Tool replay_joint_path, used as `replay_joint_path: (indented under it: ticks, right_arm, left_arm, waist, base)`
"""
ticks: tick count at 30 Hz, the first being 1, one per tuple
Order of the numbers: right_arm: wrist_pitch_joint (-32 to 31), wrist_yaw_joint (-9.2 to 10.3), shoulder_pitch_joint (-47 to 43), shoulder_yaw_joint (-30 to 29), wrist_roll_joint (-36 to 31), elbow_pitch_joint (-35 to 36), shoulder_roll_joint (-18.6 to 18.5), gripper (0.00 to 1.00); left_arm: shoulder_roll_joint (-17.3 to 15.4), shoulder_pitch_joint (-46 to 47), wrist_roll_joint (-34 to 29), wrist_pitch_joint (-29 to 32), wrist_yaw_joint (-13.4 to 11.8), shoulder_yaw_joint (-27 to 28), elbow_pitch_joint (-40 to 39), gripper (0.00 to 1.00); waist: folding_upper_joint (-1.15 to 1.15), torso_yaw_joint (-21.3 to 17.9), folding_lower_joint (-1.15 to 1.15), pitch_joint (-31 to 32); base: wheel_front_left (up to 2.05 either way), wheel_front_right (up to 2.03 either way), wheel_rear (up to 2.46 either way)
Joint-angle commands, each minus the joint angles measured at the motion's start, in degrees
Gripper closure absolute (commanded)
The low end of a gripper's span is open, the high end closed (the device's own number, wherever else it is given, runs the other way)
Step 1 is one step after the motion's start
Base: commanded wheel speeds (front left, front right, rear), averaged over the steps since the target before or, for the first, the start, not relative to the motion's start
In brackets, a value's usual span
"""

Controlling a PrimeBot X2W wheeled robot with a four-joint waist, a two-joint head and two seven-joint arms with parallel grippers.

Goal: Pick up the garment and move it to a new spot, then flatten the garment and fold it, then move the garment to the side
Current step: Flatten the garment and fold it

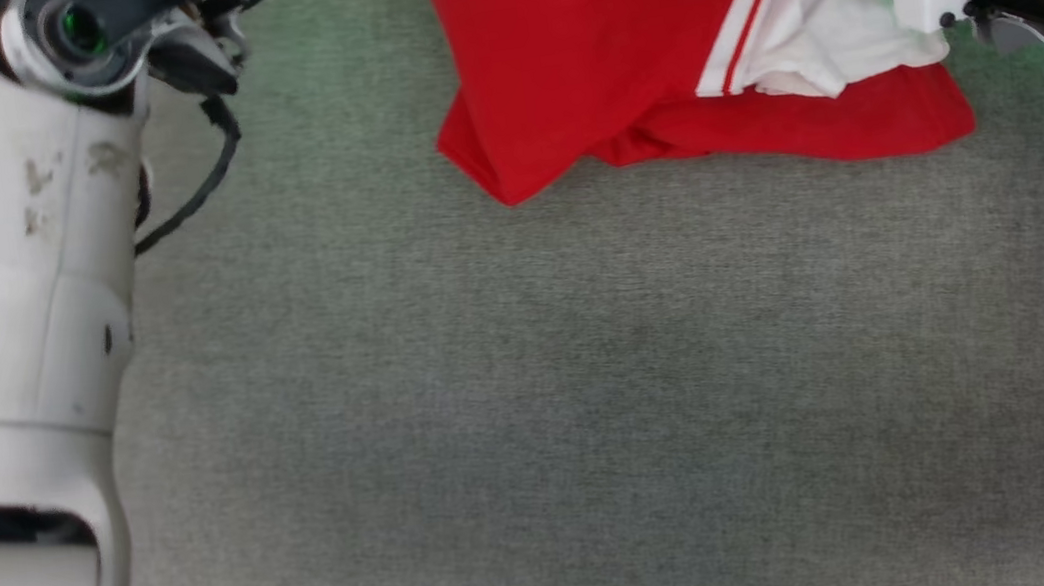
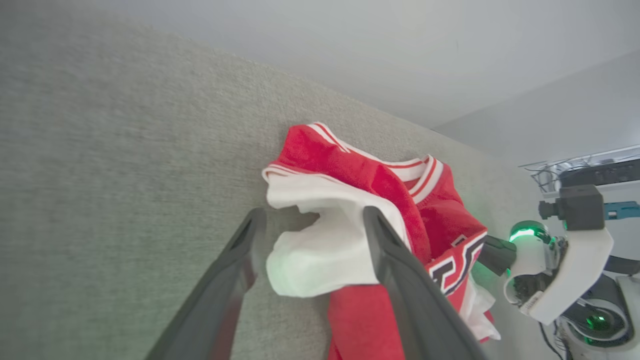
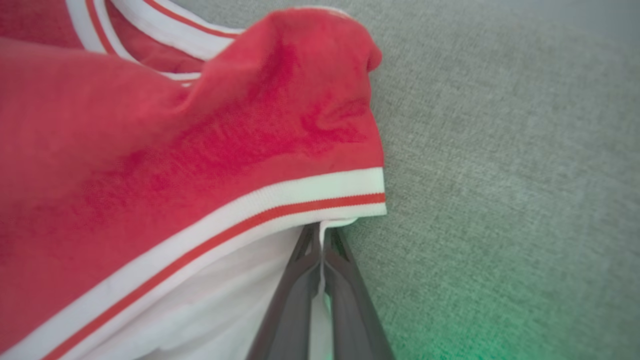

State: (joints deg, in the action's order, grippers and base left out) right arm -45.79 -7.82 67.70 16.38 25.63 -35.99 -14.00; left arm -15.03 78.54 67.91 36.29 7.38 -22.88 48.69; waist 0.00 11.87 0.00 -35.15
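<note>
Through the head camera: garment (image 1: 610, 39) heaped on the grey-green tabletop (image 1: 538, 412), red body bunched, hem folded under.

Through the left wrist camera: left jaws apart, straddling one white sleeve (image 2: 320, 250) of the garment; contact hard to judge. Black-and-white chest lettering (image 2: 457, 265) in sight here, and the right arm's white wrist (image 2: 565, 270) just beyond the garment.

Through the right wrist camera: right jaws pressed together on the other white sleeve, just beneath the garment's striped trim (image 3: 300, 200).

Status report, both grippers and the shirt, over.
Left gripper open, aimed at white sleeve. Right gripper shut on other sleeve. Crumpled shirt on grey mat, unfolded.
</note>
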Motion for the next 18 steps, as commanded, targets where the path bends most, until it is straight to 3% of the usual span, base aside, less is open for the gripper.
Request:
replay_joint_path:
  ticks: [1, 5, 12, 13, 14, 15, 16, 17, 18]
  right_arm:
    - [-1.0, 0.61, -4.5, 1.0, -1.0, -4.0, -1.4, 1.00]
    - [-0.9, 0.67, -4.3, 1.6, -0.8, -4.2, -1.1, 1.00]
    - [-0.8, 0.73, -3.9, 2.7, -0.5, -4.6, -0.9, 1.00]
    - [-0.7, 0.73, -3.8, 2.9, -0.4, -4.6, -0.8, 1.00]
    - [-0.7, 0.73, -3.8, 3.0, -0.4, -4.7, -0.7, 1.00]
    - [-0.7, 0.73, -3.8, 3.0, -0.4, -4.7, -0.7, 1.00]
    - [-0.6, 0.73, -3.8, 3.1, -0.3, -4.7, -0.7, 1.00]
    - [-0.6, 0.73, -3.8, 3.2, -0.1, -4.7, -0.6, 1.00]
    - [-0.4, 0.73, -3.8, 3.3, 0.0, -4.8, -0.6, 1.00]
  left_arm:
    - [0.2, 1.9, 0.3, 1.2, 0.2, 0.1, 1.7, 0.00]
    - [1.3, 4.0, 1.6, 3.7, 0.2, -0.4, 6.4, 0.00]
    - [2.3, 5.4, 4.4, 4.2, 0.2, -0.1, 7.9, 0.00]
    - [2.0, 5.3, 3.9, 3.8, 0.2, -0.8, 7.9, 0.07]
    - [1.6, 5.3, 3.4, 3.5, 0.2, -1.4, 7.9, 0.48]
    - [1.6, 5.3, 3.4, 3.5, 0.2, -1.4, 7.9, 0.48]
    - [1.5, 5.1, 3.4, 3.2, 0.2, -1.8, 7.9, 0.84]
    - [1.4, 5.0, 3.7, 2.9, 0.2, -1.9, 7.8, 1.00]
    - [1.3, 5.1, 4.0, 2.6, 0.2, -1.8, 7.8, 1.00]
  waist:
    - [0.00, -0.7, 0.00, -0.6]
    - [0.00, -1.2, 0.00, -1.0]
    - [0.00, -1.5, 0.00, -1.8]
    - [0.00, -1.5, 0.00, -1.8]
    - [0.00, -1.6, 0.00, -1.9]
    - [0.00, -1.6, 0.00, -1.9]
    - [0.00, -1.6, 0.00, -1.9]
    - [0.00, -1.6, 0.00, -1.8]
    - [0.00, -1.7, 0.00, -1.8]
  base:
    - [0.00, 0.00, 0.00]
    - [0.00, 0.00, 0.00]
    - [0.00, 0.00, 0.00]
    - [0.00, 0.00, 0.00]
    - [0.00, 0.00, 0.00]
    - [0.00, 0.00, 0.00]
    - [0.00, 0.00, 0.00]
    - [0.00, 0.00, 0.00]
    - [0.00, 0.00, 0.00]
